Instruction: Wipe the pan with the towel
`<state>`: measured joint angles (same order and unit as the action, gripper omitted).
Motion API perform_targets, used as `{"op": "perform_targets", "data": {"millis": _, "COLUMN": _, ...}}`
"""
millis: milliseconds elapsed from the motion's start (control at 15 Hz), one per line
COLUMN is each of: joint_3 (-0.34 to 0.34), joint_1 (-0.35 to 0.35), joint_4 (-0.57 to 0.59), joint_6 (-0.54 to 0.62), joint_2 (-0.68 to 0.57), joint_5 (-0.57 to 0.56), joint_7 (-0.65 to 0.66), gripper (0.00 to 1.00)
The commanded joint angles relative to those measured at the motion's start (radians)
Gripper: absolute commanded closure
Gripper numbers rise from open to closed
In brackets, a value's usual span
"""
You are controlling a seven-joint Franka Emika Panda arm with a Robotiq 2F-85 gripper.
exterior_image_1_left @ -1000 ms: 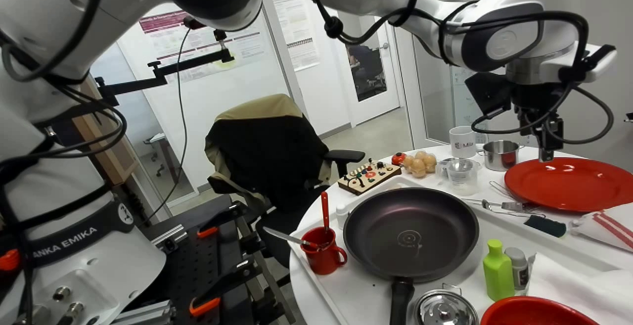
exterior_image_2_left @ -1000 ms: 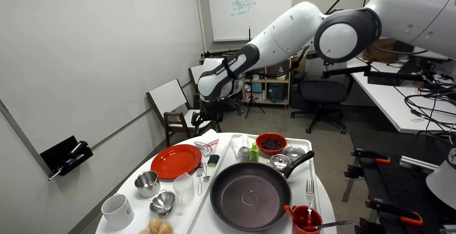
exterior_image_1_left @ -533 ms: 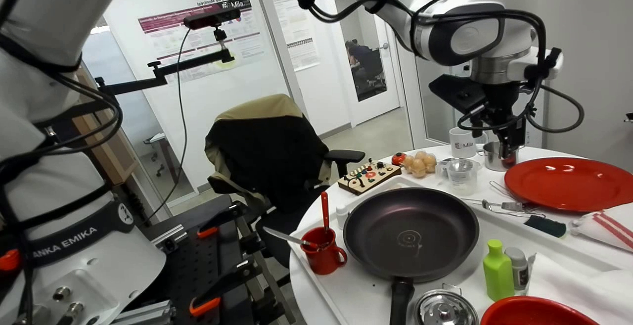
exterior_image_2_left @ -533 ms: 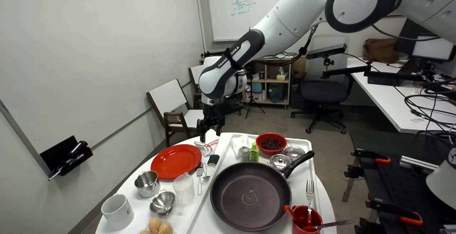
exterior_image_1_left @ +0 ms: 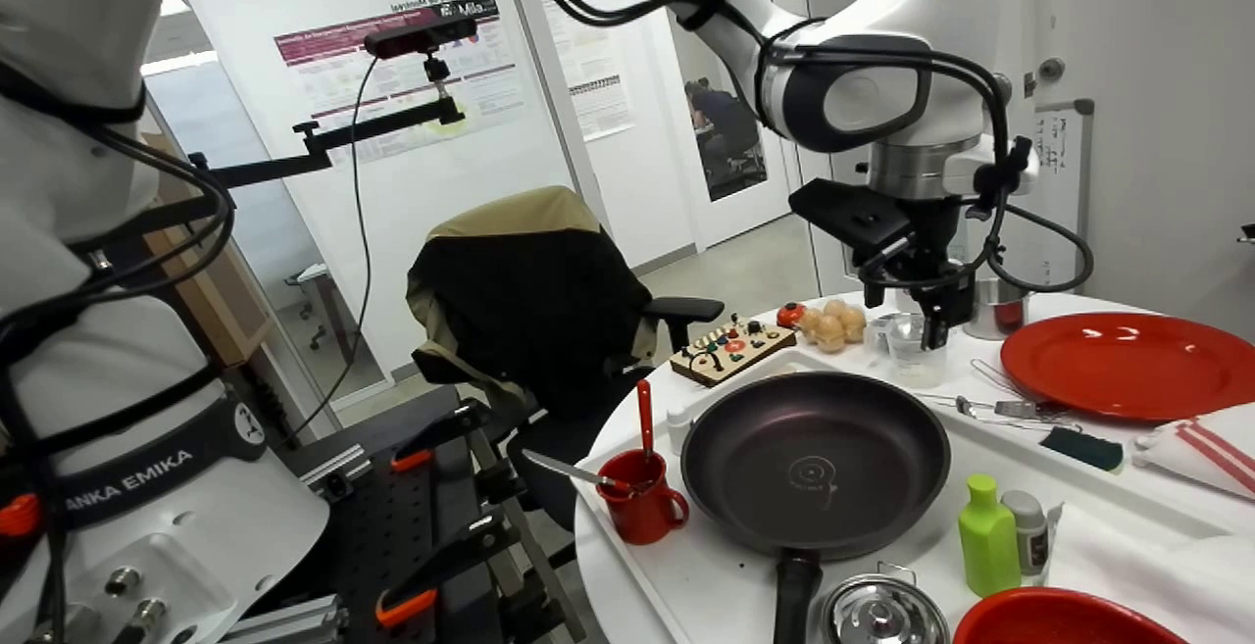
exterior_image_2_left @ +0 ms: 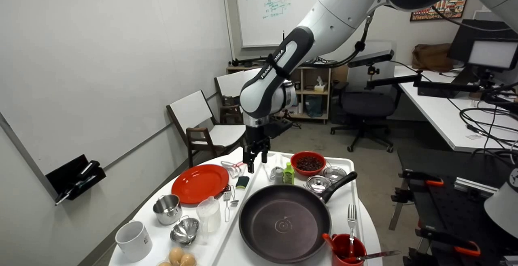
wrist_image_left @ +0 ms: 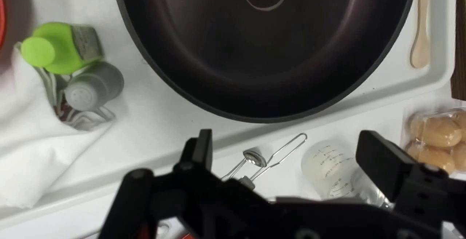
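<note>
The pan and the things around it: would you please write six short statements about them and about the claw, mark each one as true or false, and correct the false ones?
1. The pan stands in the white tray. True.
2. The white towel lies near the green bottle. True.
3. The white towel is spread inside the pan. False: it lies to the side, apart from the pan.
4. The claw is open. True.
5. The green bottle lies on its side. False: it stands upright.
6. The claw grips the rim of the pan. False: it hangs apart from the pan.
</note>
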<state>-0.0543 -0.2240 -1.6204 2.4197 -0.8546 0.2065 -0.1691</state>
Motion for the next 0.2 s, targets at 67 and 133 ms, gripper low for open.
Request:
{"op": "perform_targets", "data": {"millis": 67, "joint_3": 0.001, "joint_1": -0.001, "joint_4": 0.010, "joint_6": -0.003, "joint_2": -0.005, "joint_5": 0.001, "joint_7": -0.001, "gripper": 0.00}}
{"op": "perform_targets", "data": {"millis": 133, "joint_3": 0.001, "joint_1": -0.002, "joint_4": 0.013, "joint_6": -0.003, "joint_2": -0.006, "joint_5": 0.001, "joint_7": -0.001, "gripper": 0.00}}
